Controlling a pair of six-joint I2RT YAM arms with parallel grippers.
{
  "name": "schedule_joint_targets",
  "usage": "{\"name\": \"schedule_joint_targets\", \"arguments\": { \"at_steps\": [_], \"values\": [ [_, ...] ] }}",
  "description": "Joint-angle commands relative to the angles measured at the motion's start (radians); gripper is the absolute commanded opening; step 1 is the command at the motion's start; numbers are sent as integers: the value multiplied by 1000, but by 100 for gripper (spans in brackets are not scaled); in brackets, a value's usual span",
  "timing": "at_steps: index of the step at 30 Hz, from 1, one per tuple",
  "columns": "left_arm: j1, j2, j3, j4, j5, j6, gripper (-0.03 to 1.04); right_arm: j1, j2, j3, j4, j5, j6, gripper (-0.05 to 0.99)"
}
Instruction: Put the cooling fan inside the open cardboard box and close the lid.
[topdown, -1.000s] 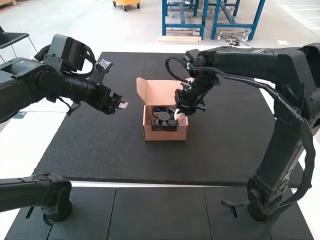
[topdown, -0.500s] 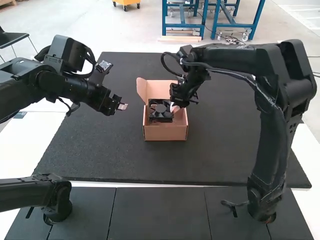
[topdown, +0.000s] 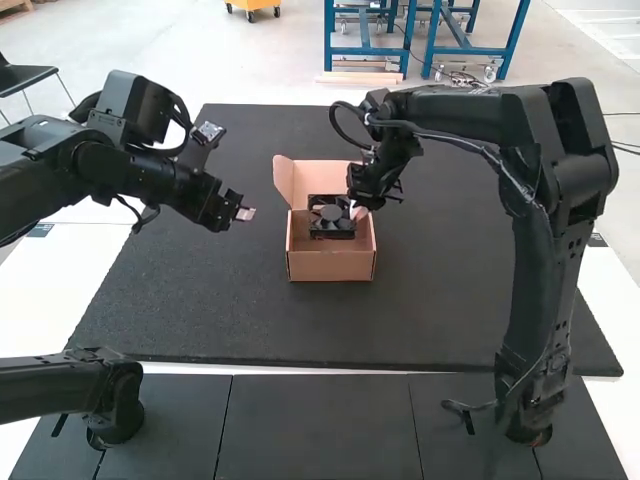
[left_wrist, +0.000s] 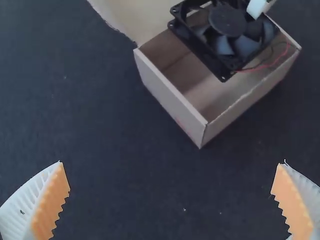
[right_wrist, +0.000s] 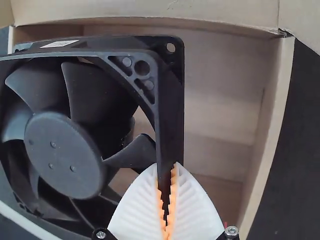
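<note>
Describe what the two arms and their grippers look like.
Both arms are matte black with rounded, boxy joint housings: the left arm and right arm. A black cable loops near the right wrist. The left gripper and right gripper have white ribbed fingers with orange serrated pads.

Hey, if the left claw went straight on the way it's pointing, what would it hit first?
Probably the cardboard box: its near wall lies ahead of the open left claw. Depth is unclear, so it might touch the black mat first.
</note>
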Motion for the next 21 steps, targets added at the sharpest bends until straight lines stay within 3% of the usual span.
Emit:
{"name": "schedule_joint_targets", "arguments": {
  "at_steps": [1,21],
  "values": [
    [0,-24,40,11,15,13,96,4,5,9,-2,14,-34,-2],
    [5,-24,60,32,16,9,96,59,101,30,4,34,-53,-2]
  ]
}}
